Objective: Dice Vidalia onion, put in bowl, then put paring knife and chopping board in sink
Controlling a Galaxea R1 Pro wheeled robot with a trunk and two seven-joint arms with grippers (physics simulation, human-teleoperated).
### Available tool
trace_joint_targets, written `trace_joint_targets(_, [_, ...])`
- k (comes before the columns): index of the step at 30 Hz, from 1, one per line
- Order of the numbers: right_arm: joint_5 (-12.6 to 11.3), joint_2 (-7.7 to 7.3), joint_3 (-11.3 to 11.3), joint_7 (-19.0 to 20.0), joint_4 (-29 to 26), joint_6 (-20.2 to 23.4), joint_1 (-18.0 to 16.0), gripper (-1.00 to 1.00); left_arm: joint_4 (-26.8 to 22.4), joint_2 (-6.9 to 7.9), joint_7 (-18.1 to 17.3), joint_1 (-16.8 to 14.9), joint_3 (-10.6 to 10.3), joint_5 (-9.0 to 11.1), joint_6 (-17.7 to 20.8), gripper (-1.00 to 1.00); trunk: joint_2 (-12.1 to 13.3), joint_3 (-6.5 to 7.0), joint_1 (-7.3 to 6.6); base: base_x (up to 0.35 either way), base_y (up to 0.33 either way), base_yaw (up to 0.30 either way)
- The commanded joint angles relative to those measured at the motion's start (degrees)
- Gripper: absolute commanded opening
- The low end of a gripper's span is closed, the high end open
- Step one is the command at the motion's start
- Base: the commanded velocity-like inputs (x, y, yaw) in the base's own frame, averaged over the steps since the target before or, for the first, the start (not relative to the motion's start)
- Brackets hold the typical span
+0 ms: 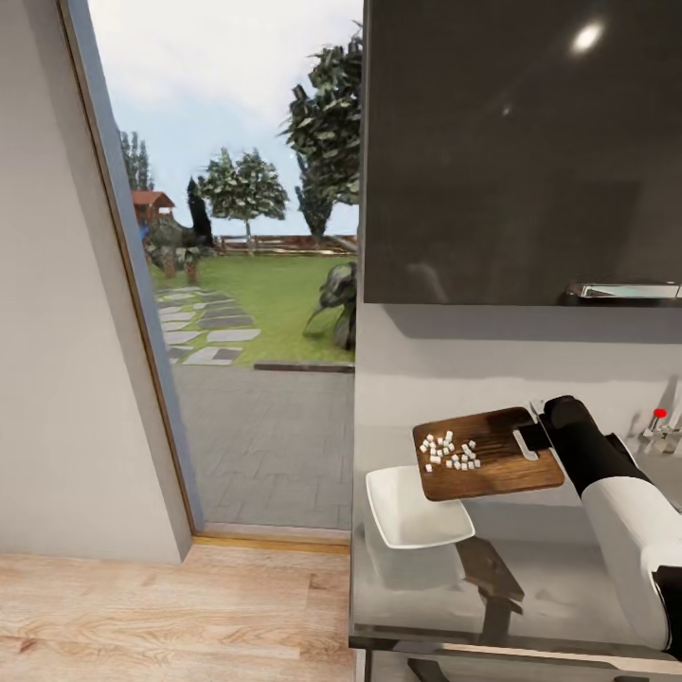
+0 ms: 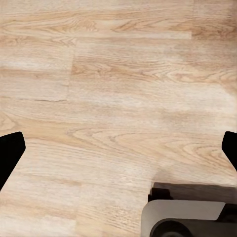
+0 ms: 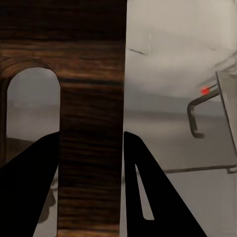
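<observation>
On the right side of the head view sits the grey countertop [image 1: 530,578], under a dark wall cabinet [image 1: 521,152]; to the left, a tall window [image 1: 256,284] looks out on lawn and trees, with light wood floor [image 1: 142,606] below.

Chopping board [image 1: 497,455]: dark brown, raised off the counter and hanging over its left part, its near-left corner just above the bowl's far rim. Appears slightly tilted, though how much is hard to say. Likely carried here so the dice can be tipped off into the bowl.

Right arm reaches in from the lower right; right gripper [image 1: 538,438] is at the board's handle end, beside the slot. In the right wrist view the two dark fingers [image 3: 34,187] stand on either side of the strip of wood next to the slot, pressed against its edges, so the board [image 3: 91,138] is pinched there. Gripping by the handle end keeps the fingers away from the dice.

Bowl [image 1: 417,511]: white, squarish, empty, resting near the counter's left edge.

Diced onion [image 1: 450,453]: small white cubes clustered on the board's left half, the end nearest the bowl. None in the bowl yet.

Tap [image 1: 660,421] with red dot at the far right; also seen in the right wrist view [image 3: 205,106]. Sink basin and knife not made out.

Left gripper [image 2: 118,153]: dark fingertips at opposite edges of the left wrist view, wide apart, holding nothing, over the floor [image 2: 118,74].
</observation>
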Motion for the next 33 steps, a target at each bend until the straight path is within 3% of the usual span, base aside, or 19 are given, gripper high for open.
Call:
trace_joint_targets(1, [0.6,0.07,-0.1,0.5,-0.2,0.1,0.0,-1.0,0.2,-0.03,0.0,-0.1,-0.5,0.5,-0.3,1.0,0.0,-0.03,0.02,0.0,0.0,0.0])
trace_joint_targets(6, [0.6,1.77,0.0,-0.1,-0.9,0.1,0.0,-1.0,0.2,0.05,0.0,-0.1,-0.5,0.5,-0.3,1.0,0.0,-0.03,0.02,0.0,0.0,0.0])
trace_joint_targets(11, [0.5,2.7,0.1,-4.0,-2.2,0.2,0.0,-1.0,0.2,0.12,0.0,0.0,-0.5,0.5,-0.3,1.0,0.0,-0.03,0.02,0.0,0.0,0.0])
trace_joint_targets(22, [0.6,2.93,0.1,-5.1,-2.5,0.1,0.0,-1.0,0.2,0.15,0.0,-0.1,-0.5,0.5,-0.3,1.0,0.0,-0.03,0.02,0.0,0.0,0.0])
trace_joint_targets(27, [0.5,2.93,0.2,-9.0,-2.5,0.0,0.0,-1.0,0.2,0.15,0.0,-0.1,-0.5,0.5,-0.3,1.0,0.0,-0.03,0.02,0.0,0.0,0.0])
trace_joint_targets(33, [0.5,3.02,0.3,-10.4,-2.5,-0.1,0.0,-1.0,0.2,0.15,0.0,-0.1,-0.5,0.5,-0.4,1.0,0.0,-0.03,0.02,0.0,0.0,0.0])
